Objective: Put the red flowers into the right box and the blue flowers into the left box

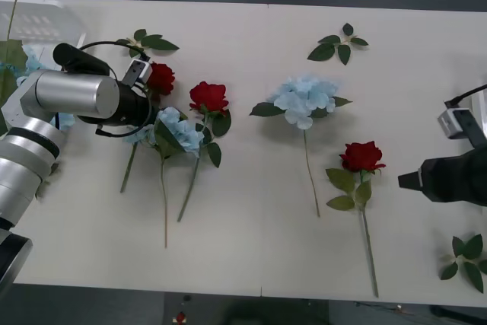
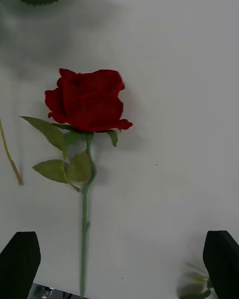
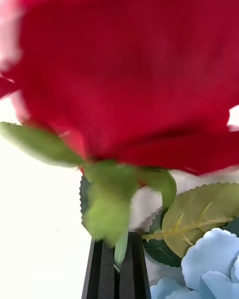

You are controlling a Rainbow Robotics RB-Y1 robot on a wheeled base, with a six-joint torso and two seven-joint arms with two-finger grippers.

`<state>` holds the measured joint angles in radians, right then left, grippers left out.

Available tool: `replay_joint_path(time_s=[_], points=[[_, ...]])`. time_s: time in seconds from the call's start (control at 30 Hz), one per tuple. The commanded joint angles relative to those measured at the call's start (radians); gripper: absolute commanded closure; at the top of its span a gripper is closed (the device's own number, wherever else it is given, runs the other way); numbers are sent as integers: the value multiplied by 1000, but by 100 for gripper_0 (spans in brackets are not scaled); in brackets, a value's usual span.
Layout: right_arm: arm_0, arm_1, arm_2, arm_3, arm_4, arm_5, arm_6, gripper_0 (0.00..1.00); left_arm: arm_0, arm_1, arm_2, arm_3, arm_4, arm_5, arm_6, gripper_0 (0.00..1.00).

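— Clutter first: what's on the table point(image 1: 251, 256)?

— Leaf sprigs, loose: one at the far side point(image 1: 337, 44), one near the right front corner point(image 1: 466, 261), another by the far left point(image 1: 148, 42). Left cluster is crowded, two red roses and a blue flower point(image 1: 179, 129) overlapping, stems side by side. Second blue flower point(image 1: 304, 99) lies mid-table, stem toward the front edge. Left box point(image 1: 34, 22) sits at the far left corner, blue petals beside it behind the arm.

— Left arm?

— Reaches in from the left, wrist pointing steeply down, left gripper point(image 3: 115, 266) at the far-left rose point(image 1: 160, 78). Black fingers pinched together on its green stem just under the bloom point(image 3: 129, 70); blue petals just beside.

— Other rose in that cluster?

— Middle rose point(image 1: 208, 97), just right of the gripper, untouched.

— Right arm?

— Raised above the table at the right edge, right gripper point(image 2: 119, 264) spread wide, holding nothing. Right rose point(image 1: 361, 156) lies flat on the table near it, apart, stem between the fingers' line in the wrist view.
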<state>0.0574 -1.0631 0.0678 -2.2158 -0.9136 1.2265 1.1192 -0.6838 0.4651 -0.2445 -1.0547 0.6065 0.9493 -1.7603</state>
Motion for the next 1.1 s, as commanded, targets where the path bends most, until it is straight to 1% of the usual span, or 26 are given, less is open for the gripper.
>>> replay_joint_path(time_s=[0.03, 0.1, 0.13, 0.27, 0.37, 0.47, 0.6, 0.63, 0.73, 0.8, 0.83, 0.87, 1.0, 1.1], points=[[-79, -8, 132, -18, 78, -19, -75, 4, -34, -6, 44, -15, -2, -18, 61, 100], [-128, -8, 210, 4, 110, -28, -85, 4, -34, -2, 76, -30, 6, -18, 59, 100], [-142, -8, 228, 13, 116, -33, -90, 4, -34, 0, 85, -38, 9, -18, 58, 100], [-220, -8, 360, 76, 147, -88, -107, 4, -34, 7, 174, -130, 50, 29, 58, 100], [-280, -8, 446, 128, 163, -131, -119, 4, -34, 17, 266, -212, 203, 88, 55, 100], [-314, -5, 509, 168, 193, -159, -130, 4, -34, 41, 306, -286, 332, 108, 22, 100], [-330, 12, 543, 217, 208, -183, -137, 4, -20, 55, 317, -378, 503, 108, -48, 100], [-332, 15, 544, 223, 208, -183, -136, 4, -13, 55, 317, -395, 519, 108, -59, 100], [-335, 35, 543, 255, 211, -183, -128, 4, 56, 56, 317, -536, 552, 109, -142, 100], [-338, 46, 546, 277, 208, -188, -122, 4, 121, 56, 306, -639, 568, 111, -202, 100], [-341, 51, 546, 283, 208, -188, -119, 4, 139, 55, 303, -663, 573, 109, -215, 100], [-346, 57, 550, 298, 206, -190, -116, 4, 181, 52, 284, -728, 588, 111, -248, 100], [-369, 71, 583, 338, 210, -209, -107, 4, 267, 33, 241, -870, 578, 111, -326, 100], [-396, 74, 627, 380, 211, -242, -107, 4, 306, -5, 205, -927, 573, 109, -390, 100]])
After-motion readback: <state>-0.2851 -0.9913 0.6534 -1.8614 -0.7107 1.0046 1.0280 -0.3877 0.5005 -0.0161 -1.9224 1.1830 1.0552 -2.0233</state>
